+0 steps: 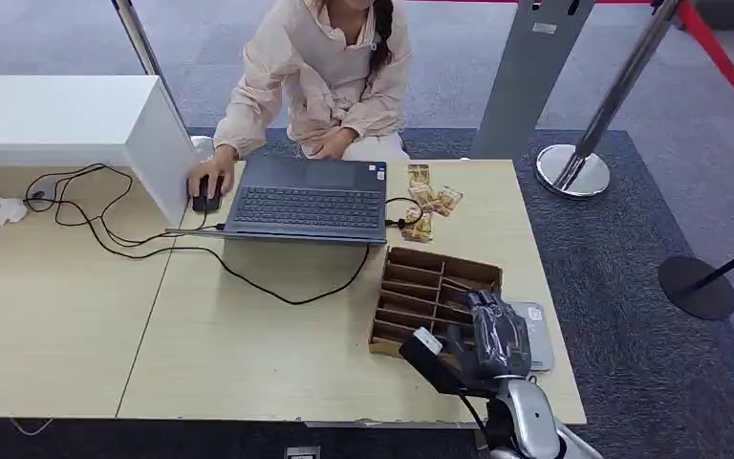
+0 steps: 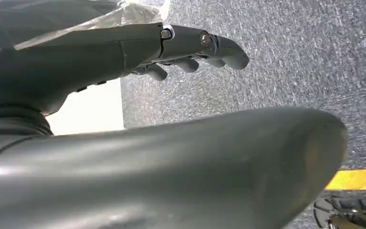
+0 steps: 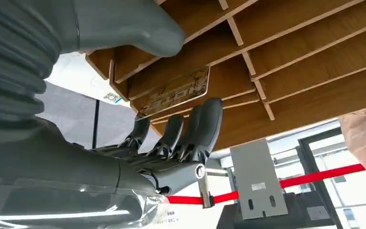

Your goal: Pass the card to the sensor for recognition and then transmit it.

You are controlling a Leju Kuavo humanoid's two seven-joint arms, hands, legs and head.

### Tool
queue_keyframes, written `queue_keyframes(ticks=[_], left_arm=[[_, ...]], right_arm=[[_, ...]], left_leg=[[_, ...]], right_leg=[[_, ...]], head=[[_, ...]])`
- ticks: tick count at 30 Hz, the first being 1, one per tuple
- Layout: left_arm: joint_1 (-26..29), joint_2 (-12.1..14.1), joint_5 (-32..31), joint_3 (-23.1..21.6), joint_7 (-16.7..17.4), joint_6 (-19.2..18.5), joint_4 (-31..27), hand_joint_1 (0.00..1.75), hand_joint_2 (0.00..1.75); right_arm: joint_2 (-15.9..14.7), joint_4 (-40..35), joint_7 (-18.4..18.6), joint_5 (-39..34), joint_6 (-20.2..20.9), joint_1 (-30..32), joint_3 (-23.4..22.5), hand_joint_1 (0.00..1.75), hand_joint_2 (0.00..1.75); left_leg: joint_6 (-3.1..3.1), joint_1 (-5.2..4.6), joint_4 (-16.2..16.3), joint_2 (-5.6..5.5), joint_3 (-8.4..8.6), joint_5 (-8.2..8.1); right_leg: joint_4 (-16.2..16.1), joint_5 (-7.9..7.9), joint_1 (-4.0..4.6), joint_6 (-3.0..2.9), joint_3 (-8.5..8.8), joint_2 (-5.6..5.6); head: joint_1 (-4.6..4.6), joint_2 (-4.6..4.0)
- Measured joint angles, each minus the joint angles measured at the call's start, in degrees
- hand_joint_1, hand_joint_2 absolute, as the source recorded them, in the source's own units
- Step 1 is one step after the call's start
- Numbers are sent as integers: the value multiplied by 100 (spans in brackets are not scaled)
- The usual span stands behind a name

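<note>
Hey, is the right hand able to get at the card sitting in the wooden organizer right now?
Probably yes. The right hand hangs over the wooden organizer, its fingers apart beside the card standing in a slot, with nothing between them. The slot walls look tight, though.

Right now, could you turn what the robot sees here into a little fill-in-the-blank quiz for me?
1. The robot's right hand reaches over a wooden ____ with slotted compartments.
2. A card lies in one of its ____.
3. A person's hand rests on a ____ beside the laptop.
4. The robot's left hand hangs above grey ____.

Missing words: tray; compartments; mouse; carpet
</note>
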Motion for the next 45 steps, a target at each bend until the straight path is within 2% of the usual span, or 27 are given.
queue_keyframes(ticks=[6,11,31,33,34,35,36,40,42,45], left_arm=[[2,0,11,37,-63,0,-2,0,0],[2,0,24,50,-149,0,-2,0,0],[7,2,48,59,-435,-65,-4,0,0],[8,2,59,59,-478,-90,-7,0,0],[8,2,63,59,-496,-98,-7,0,0],[8,2,63,59,-535,-109,-7,0,0],[8,0,63,61,-555,-120,-7,0,0],[8,0,63,61,-610,-142,-7,0,0],[8,0,66,63,-625,-157,-7,0,0],[9,0,81,63,-647,-166,-9,0,0]], right_arm=[[0,44,0,-7,-2,0,0,70,175],[2,79,0,-22,-2,0,2,77,175],[13,100,-9,152,-129,3,4,84,175],[20,111,-9,245,-148,4,4,112,175],[24,114,-9,314,-159,4,7,112,175],[28,118,0,413,-179,3,9,133,175],[28,120,0,494,-199,3,11,141,175],[41,142,33,750,-258,-1,11,140,175],[55,144,33,802,-267,-8,11,127,175],[68,155,33,837,-267,-8,15,120,175]], left_leg=[[0,0,0,0,-1,0],[0,0,0,0,-1,0],[-1,0,0,0,-1,-1],[-1,0,0,0,-2,-1],[-1,0,0,0,-2,-1],[-1,0,0,0,-2,-1],[-1,0,0,0,-2,-1],[-1,0,0,0,-2,-1],[-2,0,0,0,-2,-1],[-2,0,0,0,-2,-2]], right_leg=[[0,0,0,0,0,0],[0,0,0,0,0,0],[0,-2,0,-2,-1,0],[0,-2,0,-1,-1,0],[0,-3,0,-2,-2,0],[0,-2,0,-1,-1,0],[0,-3,0,-2,-1,0],[0,-3,0,-2,-1,0],[0,-4,0,-3,-1,0],[0,-4,0,-3,-2,0]], head=[[-2,0],[-2,0],[-2,0],[-2,0],[0,0],[-2,0],[0,0],[-2,0],[-2,0],[-2,0]])
